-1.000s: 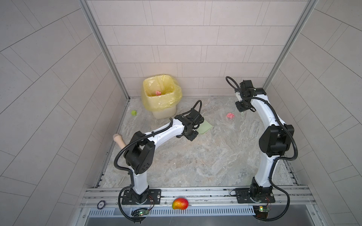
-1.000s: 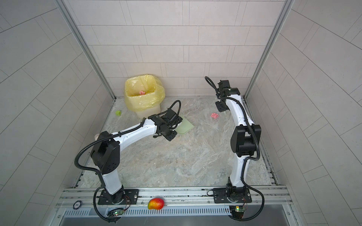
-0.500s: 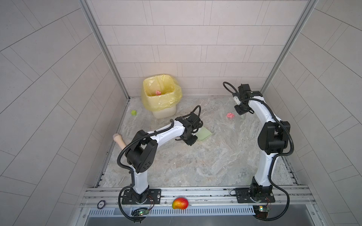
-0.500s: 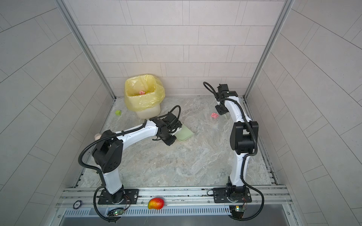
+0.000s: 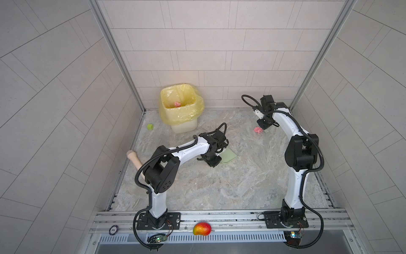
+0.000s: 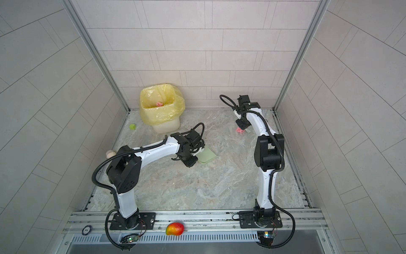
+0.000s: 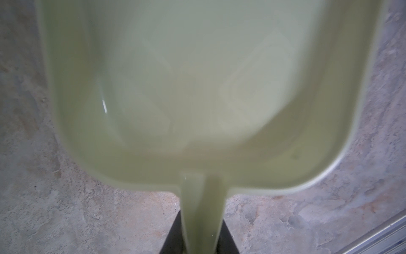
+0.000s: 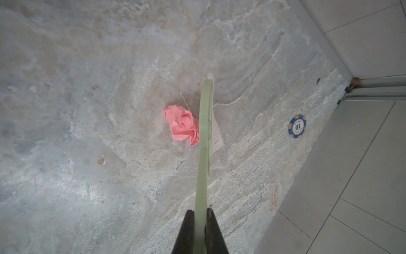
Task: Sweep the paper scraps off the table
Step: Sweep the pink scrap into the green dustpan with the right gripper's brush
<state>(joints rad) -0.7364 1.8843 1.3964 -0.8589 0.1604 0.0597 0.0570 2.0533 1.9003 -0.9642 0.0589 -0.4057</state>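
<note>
Table (image 5: 219,187) of veined grey-beige marble pattern, seen from above. At far right we find one pink paper scrap (image 8: 182,125) lying on it, just beside a pale green hand brush (image 8: 205,114); the right gripper (image 8: 200,214) pinches the brush handle between its fingers. Near the middle, the left gripper (image 7: 201,220) has its fingers clamped on the handle of a pale green dustpan (image 7: 197,88) (blurred in the wrist view). Another pink scrap (image 5: 177,104) sits inside the yellow-lined bin (image 5: 184,126) at far left.
</note>
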